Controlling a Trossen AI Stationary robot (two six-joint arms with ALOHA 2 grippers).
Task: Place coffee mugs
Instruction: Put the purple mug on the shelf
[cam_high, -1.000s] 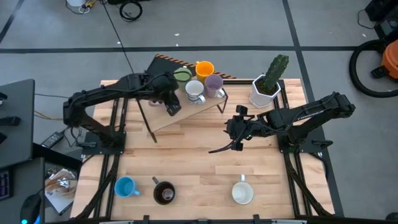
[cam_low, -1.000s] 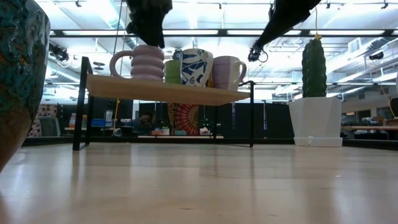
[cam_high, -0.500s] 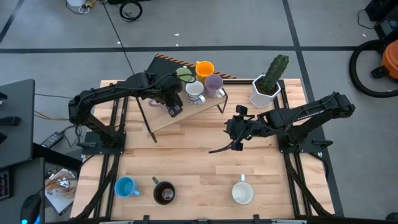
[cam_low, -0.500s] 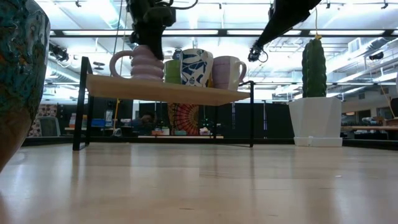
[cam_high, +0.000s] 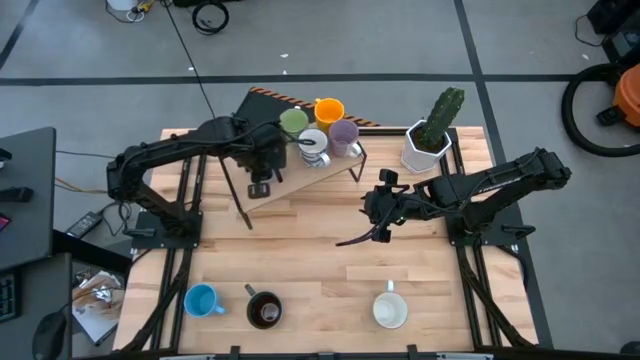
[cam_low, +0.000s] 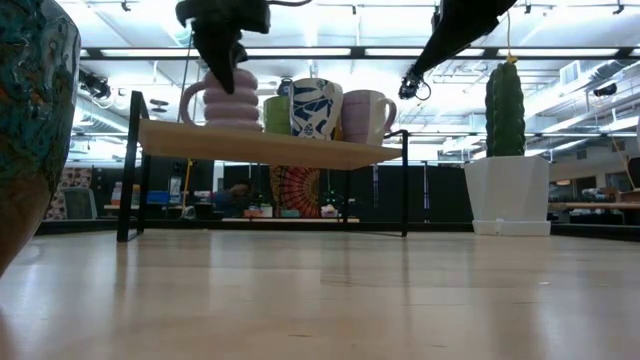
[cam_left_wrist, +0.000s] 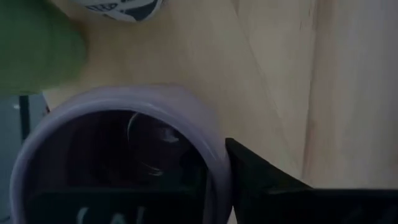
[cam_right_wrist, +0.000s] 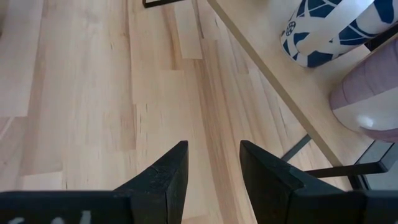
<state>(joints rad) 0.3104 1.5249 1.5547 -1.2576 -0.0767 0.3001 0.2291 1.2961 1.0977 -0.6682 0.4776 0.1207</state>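
A ribbed lilac mug (cam_low: 232, 100) stands on the left end of the raised wooden shelf (cam_low: 300, 150), with my left gripper (cam_low: 224, 70) over it from above and shut on it. The gripper hides this mug in the high view. Further along the shelf stand a green mug (cam_high: 293, 122), an orange mug (cam_high: 329, 109), a white-and-blue patterned mug (cam_high: 313, 145) and a smooth lilac mug (cam_high: 344, 133). A blue mug (cam_high: 203, 300), a dark brown mug (cam_high: 264, 310) and a white mug (cam_high: 390, 310) sit near the table's near edge. My right gripper (cam_right_wrist: 211, 168) hovers open above the table, right of the shelf. My left gripper holds the ribbed lilac mug by its rim wall (cam_left_wrist: 214, 149), on the side away from the handle. One finger (cam_left_wrist: 261, 183) is outside the wall, and the other appears to be inside the cup. The fingers come from above, pointing down. The mug stands upright on the shelf.
A white faceted pot with a cactus (cam_high: 428, 140) stands at the far right of the table. The shelf rests on thin black legs (cam_low: 130, 165). Bare wood lies between the shelf and the three mugs near the front edge.
My left gripper has moved a little toward the shelf's left end and gone down onto the ribbed lilac mug, and its fingers have closed on the rim. The mug stays on the shelf.
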